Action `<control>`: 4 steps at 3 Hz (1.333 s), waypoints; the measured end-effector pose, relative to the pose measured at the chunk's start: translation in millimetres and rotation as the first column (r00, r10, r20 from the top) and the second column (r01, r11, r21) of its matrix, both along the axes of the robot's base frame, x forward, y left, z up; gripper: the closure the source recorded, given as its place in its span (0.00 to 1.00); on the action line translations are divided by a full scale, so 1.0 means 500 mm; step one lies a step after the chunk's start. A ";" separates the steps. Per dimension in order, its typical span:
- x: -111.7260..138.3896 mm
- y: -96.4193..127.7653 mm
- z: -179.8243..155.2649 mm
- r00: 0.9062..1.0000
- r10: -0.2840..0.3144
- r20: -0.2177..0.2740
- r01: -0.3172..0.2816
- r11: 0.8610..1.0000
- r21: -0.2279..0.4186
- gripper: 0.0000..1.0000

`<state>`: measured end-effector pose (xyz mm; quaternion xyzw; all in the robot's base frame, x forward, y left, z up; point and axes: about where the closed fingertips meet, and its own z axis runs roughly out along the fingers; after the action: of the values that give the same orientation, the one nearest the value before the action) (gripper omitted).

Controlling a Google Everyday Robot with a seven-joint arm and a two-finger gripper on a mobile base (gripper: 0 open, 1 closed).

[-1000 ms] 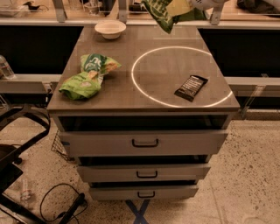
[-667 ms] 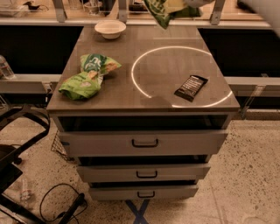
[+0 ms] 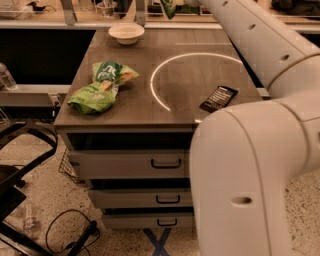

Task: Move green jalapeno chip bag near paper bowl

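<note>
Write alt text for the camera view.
A robot arm reaches over a drawer cabinet, its gripper at the top edge by the green jalapeno chip bag, right of the paper bowl. Two green bags and a black packet lie on it.

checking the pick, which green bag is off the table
The crumpled light-green chip bag hanging at the top edge right of the paper bowl, where the arm ends; tool cut off there. The logo bag and lime bag lie on the table.

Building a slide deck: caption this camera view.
Robot hand at the frame's top edge beside the green jalapeno chip bag, right of the paper bowl.
</note>
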<state>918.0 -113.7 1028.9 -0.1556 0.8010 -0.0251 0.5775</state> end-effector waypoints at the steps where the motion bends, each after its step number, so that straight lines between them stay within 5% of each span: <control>1: 0.069 0.011 -0.042 0.999 -0.033 0.001 0.033 0.999 0.036 1.00; 2: 0.123 0.036 -0.101 0.999 -0.051 -0.009 0.051 0.998 0.046 0.97; 4: 0.122 0.038 -0.106 0.999 -0.048 -0.015 0.049 0.998 0.045 0.51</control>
<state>979.2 -94.9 975.8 -0.1230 0.8089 -0.0200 0.5746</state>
